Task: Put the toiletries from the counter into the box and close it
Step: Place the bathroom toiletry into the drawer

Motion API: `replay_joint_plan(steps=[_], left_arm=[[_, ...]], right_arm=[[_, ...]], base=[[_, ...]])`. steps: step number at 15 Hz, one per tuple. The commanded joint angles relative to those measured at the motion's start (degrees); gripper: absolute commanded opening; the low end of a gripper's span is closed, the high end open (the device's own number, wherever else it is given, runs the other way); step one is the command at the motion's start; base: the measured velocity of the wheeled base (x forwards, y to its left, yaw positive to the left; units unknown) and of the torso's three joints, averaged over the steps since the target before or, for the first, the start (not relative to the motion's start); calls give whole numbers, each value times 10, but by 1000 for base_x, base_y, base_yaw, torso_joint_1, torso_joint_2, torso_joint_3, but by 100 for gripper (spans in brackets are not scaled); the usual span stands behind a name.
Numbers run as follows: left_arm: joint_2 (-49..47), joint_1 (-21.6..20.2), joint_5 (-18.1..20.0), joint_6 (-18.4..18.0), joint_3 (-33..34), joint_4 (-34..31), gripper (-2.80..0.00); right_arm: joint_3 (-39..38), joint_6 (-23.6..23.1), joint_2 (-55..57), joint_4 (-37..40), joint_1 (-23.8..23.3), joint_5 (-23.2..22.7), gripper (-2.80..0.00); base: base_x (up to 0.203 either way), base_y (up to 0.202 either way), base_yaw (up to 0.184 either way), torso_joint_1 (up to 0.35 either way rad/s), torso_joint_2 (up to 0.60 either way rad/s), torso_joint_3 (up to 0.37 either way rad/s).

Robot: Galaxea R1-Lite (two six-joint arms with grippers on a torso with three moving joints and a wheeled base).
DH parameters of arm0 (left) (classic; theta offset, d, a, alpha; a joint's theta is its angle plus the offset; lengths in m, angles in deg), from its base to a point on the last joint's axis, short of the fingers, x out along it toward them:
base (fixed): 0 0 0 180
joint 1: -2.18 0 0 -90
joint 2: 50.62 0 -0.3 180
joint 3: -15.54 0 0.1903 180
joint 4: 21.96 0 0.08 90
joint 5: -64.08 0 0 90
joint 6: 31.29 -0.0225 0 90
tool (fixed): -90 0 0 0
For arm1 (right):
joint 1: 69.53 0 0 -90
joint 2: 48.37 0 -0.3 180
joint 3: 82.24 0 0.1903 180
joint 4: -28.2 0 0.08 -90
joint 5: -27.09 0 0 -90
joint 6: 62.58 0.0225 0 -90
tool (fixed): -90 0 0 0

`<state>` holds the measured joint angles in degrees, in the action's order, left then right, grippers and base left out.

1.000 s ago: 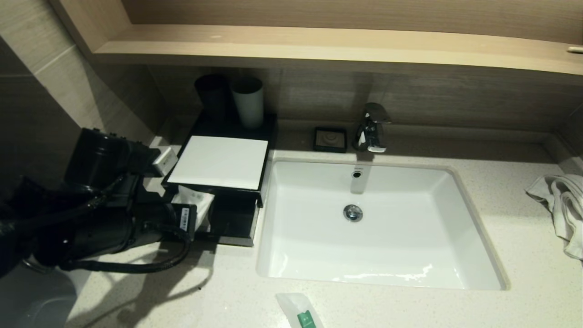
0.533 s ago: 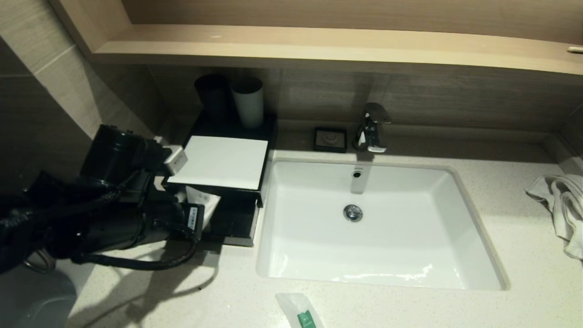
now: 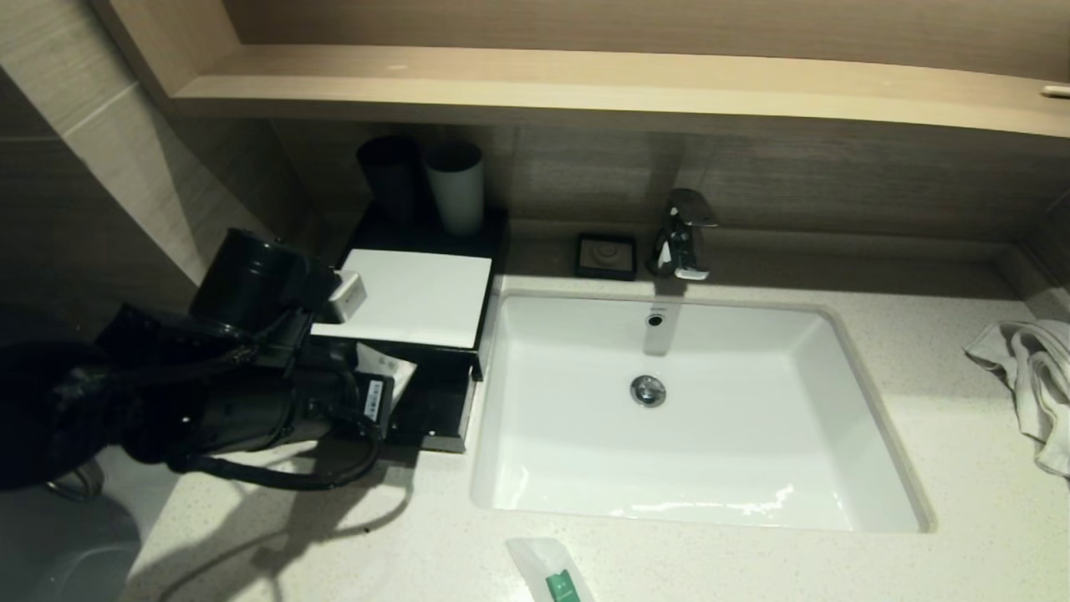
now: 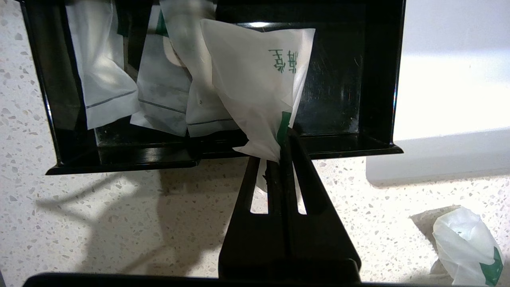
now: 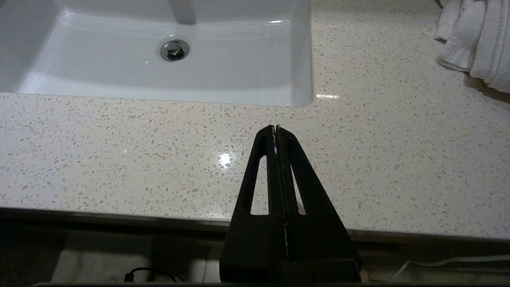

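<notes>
— Left claw [image 4: 281, 149]: clamped on one corner of a white sachet [image 4: 255, 91], so the pack hangs forward over the open drawer [image 4: 223, 153] of the box [image 3: 407, 297], at the worktop's [image 3: 961, 535] left end.

— Why the corner?

— Probably so it drops among the sachets already inside. Another sachet [image 3: 553, 573] lies near, in front of the sink [image 3: 694, 410].

— Right claw [image 5: 276, 128]?

— Together, empty, idle over the near edge.
</notes>
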<state>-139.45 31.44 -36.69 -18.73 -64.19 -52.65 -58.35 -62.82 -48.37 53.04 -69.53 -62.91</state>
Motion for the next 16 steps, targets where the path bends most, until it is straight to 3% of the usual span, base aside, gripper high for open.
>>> replay_joint_plan(steps=[1, 16], left_arm=[[-9, 13, -1, 2, -2, -5, -280], [-70, 23, -17, 4, -42, -7, -280]], right_arm=[[0, 0, 0, 0, 0, -1, -280], [0, 0, 0, 0, 0, -1, -280]], base=[[0, 0, 0, 0, 0, 0], [0, 0, 0, 0, 0, 0]])
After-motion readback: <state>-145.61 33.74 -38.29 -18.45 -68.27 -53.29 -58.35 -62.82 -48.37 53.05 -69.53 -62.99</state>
